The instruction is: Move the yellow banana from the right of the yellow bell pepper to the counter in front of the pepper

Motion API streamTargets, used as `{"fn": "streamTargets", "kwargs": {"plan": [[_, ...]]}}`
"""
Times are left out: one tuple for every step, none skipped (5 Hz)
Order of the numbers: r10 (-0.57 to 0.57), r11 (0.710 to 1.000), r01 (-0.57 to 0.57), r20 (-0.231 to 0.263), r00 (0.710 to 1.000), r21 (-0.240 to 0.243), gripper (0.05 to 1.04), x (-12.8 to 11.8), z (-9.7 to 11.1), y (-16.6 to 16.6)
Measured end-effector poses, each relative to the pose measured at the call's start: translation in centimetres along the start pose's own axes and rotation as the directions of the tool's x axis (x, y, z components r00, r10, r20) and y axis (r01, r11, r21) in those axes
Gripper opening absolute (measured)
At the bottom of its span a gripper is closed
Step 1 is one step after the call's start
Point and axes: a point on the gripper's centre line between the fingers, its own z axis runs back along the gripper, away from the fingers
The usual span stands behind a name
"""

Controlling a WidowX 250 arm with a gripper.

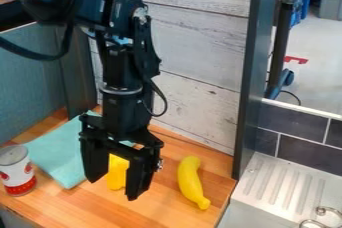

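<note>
Gripper (113, 190) hangs over the wooden counter (160, 215), fingers spread well apart. Yellow object (117, 173) shows in the gap between them, partly hidden by the gripper; its full shape, and whether the fingers touch it, I can't make out. Yellow toy banana (191, 182) lies on the wood, to the right of the gripper in my view. Teal cloth (59, 155) runs partly behind the gripper. Red-and-white can (17, 171) stands upright by the cloth. Curved metal fixture (325, 211) cut off, lower right.
</note>
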Motion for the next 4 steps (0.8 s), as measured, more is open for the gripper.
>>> {"fn": "streamTargets", "kwargs": {"plan": [[0.006,1.0,-0.006,-0.015,1.0,-0.001,1.001,-0.1,-0.4,0.0],[0.186,0.982,-0.183,0.063,0.981,-0.048,1.001,1.2,-0.3,-0.6],[0.264,0.964,-0.262,0.102,0.959,-0.035,1.001,3.4,1.6,-0.7],[0.253,0.967,-0.251,0.125,0.959,-0.033,1.001,5.4,1.7,-1.2]]}}
